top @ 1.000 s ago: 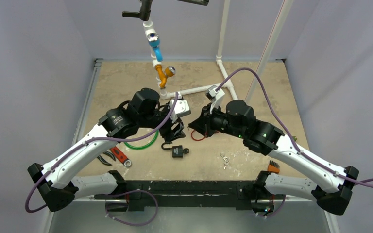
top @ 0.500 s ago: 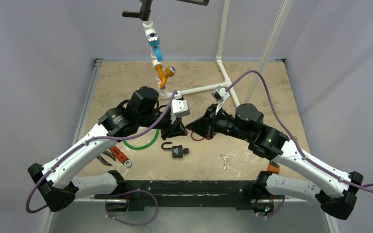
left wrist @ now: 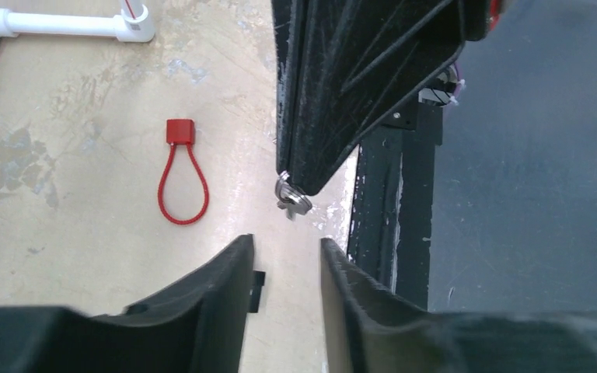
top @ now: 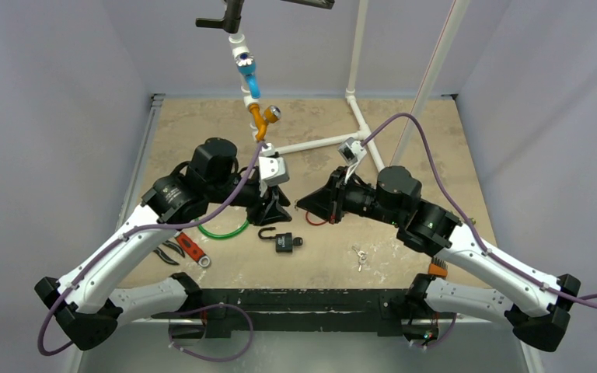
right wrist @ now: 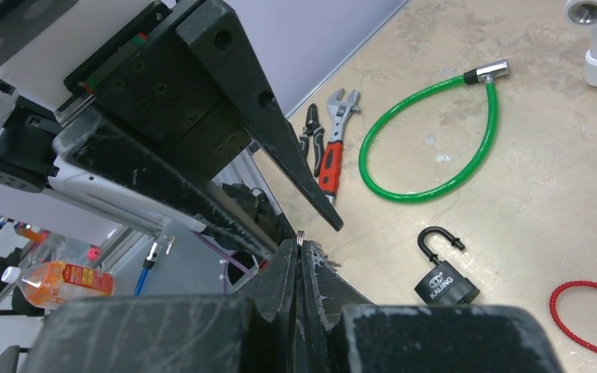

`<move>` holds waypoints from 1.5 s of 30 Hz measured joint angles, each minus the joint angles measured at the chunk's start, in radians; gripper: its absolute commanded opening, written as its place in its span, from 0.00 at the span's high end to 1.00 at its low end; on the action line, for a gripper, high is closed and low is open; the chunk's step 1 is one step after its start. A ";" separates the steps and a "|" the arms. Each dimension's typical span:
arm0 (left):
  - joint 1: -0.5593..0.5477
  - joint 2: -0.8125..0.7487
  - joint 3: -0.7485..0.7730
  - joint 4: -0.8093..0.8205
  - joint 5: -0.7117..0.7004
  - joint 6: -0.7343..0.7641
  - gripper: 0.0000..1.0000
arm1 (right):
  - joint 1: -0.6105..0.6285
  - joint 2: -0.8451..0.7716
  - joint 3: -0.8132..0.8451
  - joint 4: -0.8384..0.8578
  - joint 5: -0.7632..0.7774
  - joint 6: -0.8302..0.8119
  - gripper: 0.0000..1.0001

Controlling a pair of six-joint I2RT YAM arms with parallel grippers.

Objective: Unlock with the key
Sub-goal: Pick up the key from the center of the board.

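The black padlock (top: 284, 242) (right wrist: 445, 284) lies flat on the table with one end of its shackle (right wrist: 434, 237) free. My right gripper (top: 305, 203) (right wrist: 298, 245) is shut on the key; only its metal ring (right wrist: 300, 235) pokes out between the fingertips. In the left wrist view the key (left wrist: 292, 198) hangs from the tip of the right gripper's fingers (left wrist: 342, 101). My left gripper (top: 274, 211) (left wrist: 286, 241) faces it a short way off, jaws apart with nothing between them. Both grippers hover just behind the padlock.
A green cable lock (top: 221, 230) (right wrist: 435, 140) and a red-handled wrench with pliers (top: 183, 249) (right wrist: 328, 159) lie left of the padlock. A red cord loop (left wrist: 180, 175) (top: 316, 220) lies under the right gripper. Loose keys (top: 359, 255) sit front right. White pipework (top: 311, 144) stands behind.
The right arm rose slightly with the key. The left gripper closed near the right gripper's tip, then reopened partway as the left arm pulled away leftward. The padlock stayed put.
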State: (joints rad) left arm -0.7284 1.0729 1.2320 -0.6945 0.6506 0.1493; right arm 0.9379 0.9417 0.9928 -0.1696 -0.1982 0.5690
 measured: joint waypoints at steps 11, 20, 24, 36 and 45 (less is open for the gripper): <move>0.001 -0.054 -0.108 0.099 0.011 0.031 0.33 | 0.000 0.000 0.000 0.066 -0.077 0.035 1.00; -0.003 -0.056 -0.108 0.155 0.029 0.043 0.74 | 0.000 0.002 0.000 0.080 -0.081 0.049 1.00; -0.013 -0.058 -0.103 0.147 0.040 0.056 0.93 | 0.000 0.002 -0.001 0.080 -0.067 0.053 1.00; -0.014 -0.085 -0.072 0.094 0.047 0.053 0.96 | 0.000 -0.002 -0.024 0.081 -0.001 0.057 1.00; -0.014 -0.100 -0.070 0.069 0.015 0.052 1.00 | 0.003 -0.027 -0.042 0.060 0.005 0.049 1.00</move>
State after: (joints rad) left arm -0.7425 0.9730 1.1618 -0.6254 0.6659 0.2012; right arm 0.9405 0.9150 0.9504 -0.1093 -0.1928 0.6178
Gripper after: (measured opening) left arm 0.012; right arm 0.005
